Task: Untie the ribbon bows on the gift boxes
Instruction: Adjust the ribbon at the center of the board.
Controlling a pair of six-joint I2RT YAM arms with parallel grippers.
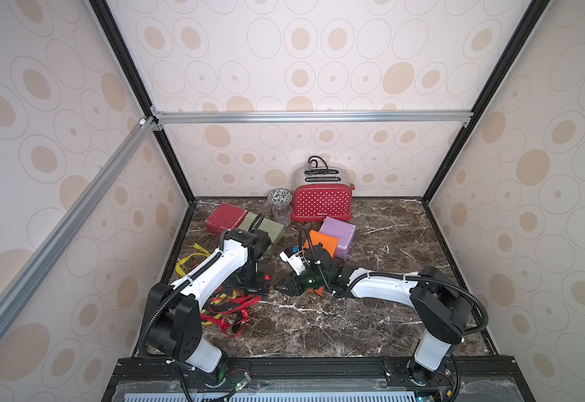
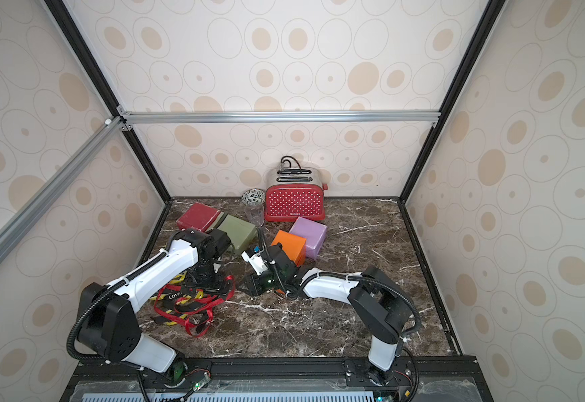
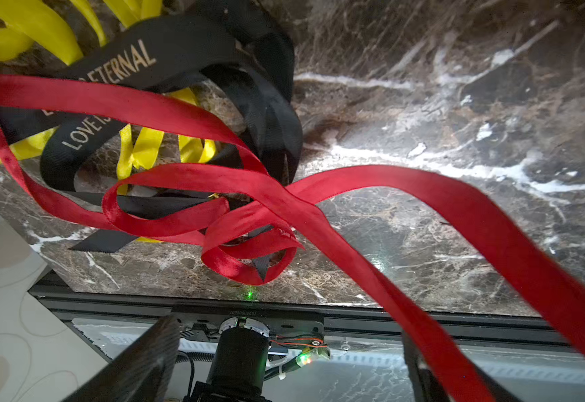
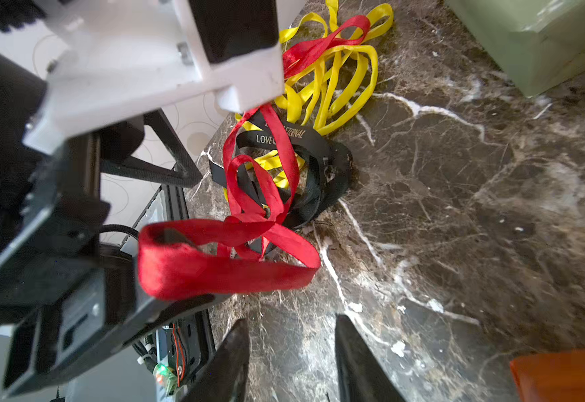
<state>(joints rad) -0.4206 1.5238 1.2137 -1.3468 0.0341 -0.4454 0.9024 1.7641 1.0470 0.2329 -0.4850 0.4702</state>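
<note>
Left gripper point(image 3: 289, 330) gaping, gripping nothing, red ribbon point(image 3: 319, 209) draped across one finger; right gripper point(image 4: 291, 322) part open, empty.

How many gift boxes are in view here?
4. The dark red box sits back left, the olive green box beside it, the orange box mid-table, the lilac box beside it near the toaster. Others could be hidden.
</note>
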